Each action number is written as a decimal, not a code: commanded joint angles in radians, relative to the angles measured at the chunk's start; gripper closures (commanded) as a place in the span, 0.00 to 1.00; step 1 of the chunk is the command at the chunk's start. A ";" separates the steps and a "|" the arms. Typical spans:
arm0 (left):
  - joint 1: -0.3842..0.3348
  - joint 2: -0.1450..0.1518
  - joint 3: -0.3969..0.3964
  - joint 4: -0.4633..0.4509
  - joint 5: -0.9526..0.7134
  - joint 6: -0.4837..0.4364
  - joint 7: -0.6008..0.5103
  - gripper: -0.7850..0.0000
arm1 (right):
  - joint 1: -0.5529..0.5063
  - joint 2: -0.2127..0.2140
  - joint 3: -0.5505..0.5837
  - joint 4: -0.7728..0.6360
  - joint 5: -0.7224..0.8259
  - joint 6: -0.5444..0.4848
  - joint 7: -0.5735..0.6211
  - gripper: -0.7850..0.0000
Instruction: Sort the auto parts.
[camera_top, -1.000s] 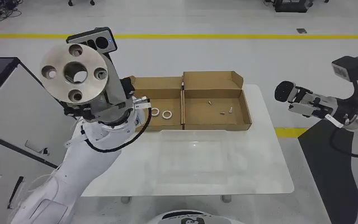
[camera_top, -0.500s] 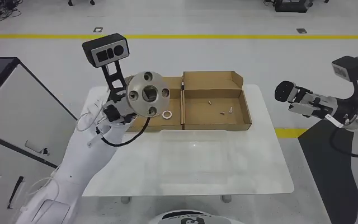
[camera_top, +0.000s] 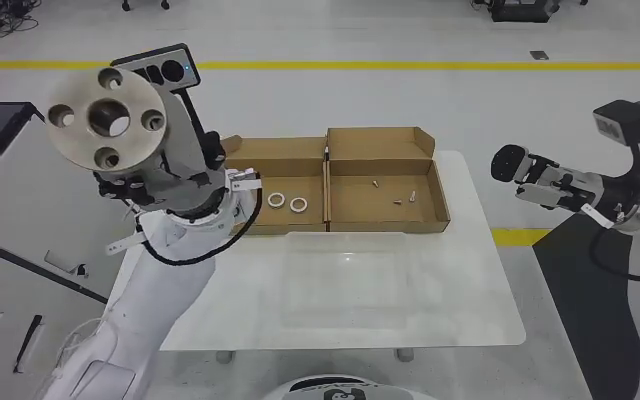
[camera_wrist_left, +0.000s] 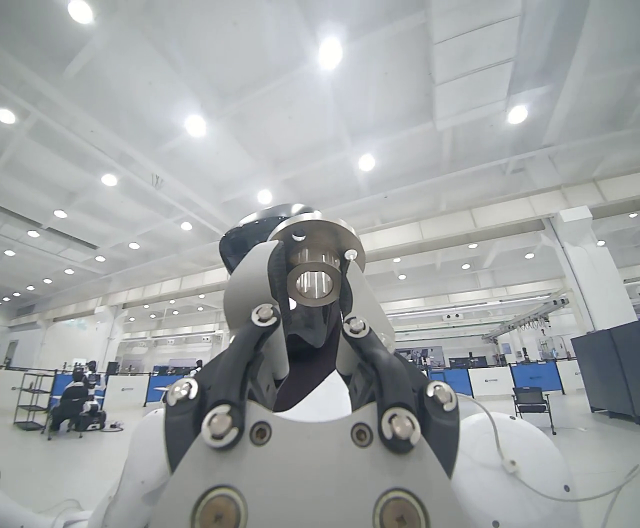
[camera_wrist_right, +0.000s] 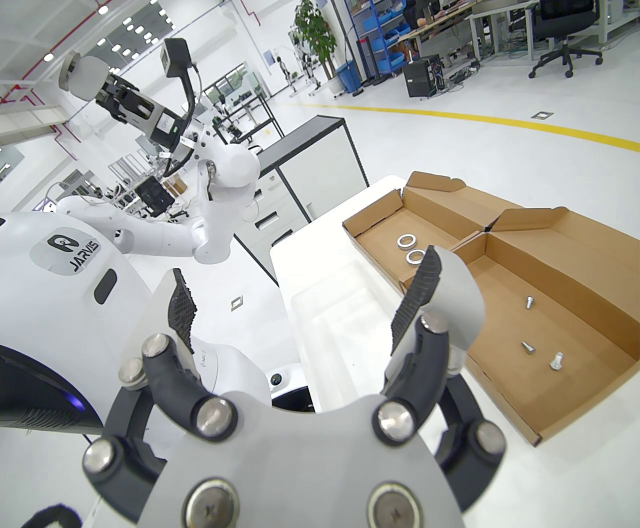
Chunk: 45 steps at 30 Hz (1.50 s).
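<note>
A round metal flange with a centre bore and several holes is raised high over the table's left end. My left gripper is shut on the flange's hub. Two white rings lie in the left cardboard box. Three small bolts lie in the right cardboard box. My right gripper hangs off the table's right side, open and holding nothing. From there the rings and bolts are visible.
The two boxes stand side by side at the back of the white table, whose front half holds a clear, shallow tray. A black-framed cabinet stands left of the table.
The left arm swung the flange down and right over the left box, then back up to the left. The right arm has not moved.
</note>
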 joint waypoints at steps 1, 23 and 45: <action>0.008 -0.006 -0.013 0.007 0.032 0.012 -0.011 1.00 | 0.000 0.000 0.000 0.000 0.000 0.000 0.000 0.00; 0.032 -0.035 -0.046 0.032 0.202 0.044 -0.044 1.00 | 0.000 0.000 0.000 0.000 0.000 0.000 0.000 0.00; 0.060 -0.046 -0.080 0.029 0.251 0.116 0.008 1.00 | 0.000 0.000 0.000 0.000 0.000 0.000 0.000 0.00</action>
